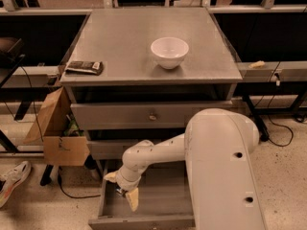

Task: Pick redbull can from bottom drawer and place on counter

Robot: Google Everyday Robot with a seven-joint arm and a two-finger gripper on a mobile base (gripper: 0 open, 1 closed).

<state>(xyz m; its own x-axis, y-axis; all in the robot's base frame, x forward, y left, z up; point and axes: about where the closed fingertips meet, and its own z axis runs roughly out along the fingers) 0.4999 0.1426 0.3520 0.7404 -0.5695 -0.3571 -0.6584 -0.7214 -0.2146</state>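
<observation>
The bottom drawer is pulled out at the foot of the grey cabinet. My gripper reaches down into its left part, close to the left wall. Its two cream fingers stand spread apart, so it is open. A small dark patch shows between them, and I cannot tell what it is. I cannot tell whether any of the redbull can is in view. The counter is the cabinet's flat grey top, well above the gripper.
A white bowl stands on the counter right of centre, and a dark flat packet lies at its front left edge. My white arm covers the drawer's right side. A cardboard box and a shoe are at the left.
</observation>
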